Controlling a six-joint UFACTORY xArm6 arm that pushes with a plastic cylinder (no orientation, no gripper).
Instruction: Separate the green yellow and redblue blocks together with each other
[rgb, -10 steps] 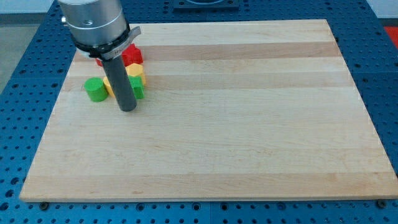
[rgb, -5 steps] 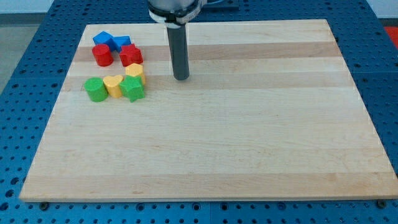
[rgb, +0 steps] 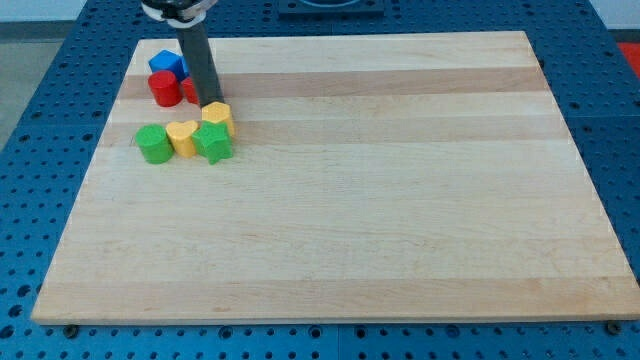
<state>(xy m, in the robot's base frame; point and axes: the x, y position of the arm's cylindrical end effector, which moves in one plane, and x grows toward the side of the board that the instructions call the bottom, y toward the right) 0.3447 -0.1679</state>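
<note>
My tip (rgb: 210, 101) stands at the upper left of the board, right at the top edge of a yellow block (rgb: 217, 116). Below it lie a green star-like block (rgb: 214, 143), a yellow heart-like block (rgb: 182, 137) and a green cylinder (rgb: 153, 144) in a touching row. Left of the rod sit a red cylinder (rgb: 164, 88) and a blue block (rgb: 166, 63). The rod hides most of a second red block (rgb: 189, 92) and anything else behind it.
The wooden board (rgb: 400, 200) lies on a blue perforated table (rgb: 30, 120). All blocks cluster near the board's upper left corner.
The rod moved from the green-yellow cluster up and right to the board's top middle, then back left. It now stands between the red-blue group and the yellow block, covering the red star.
</note>
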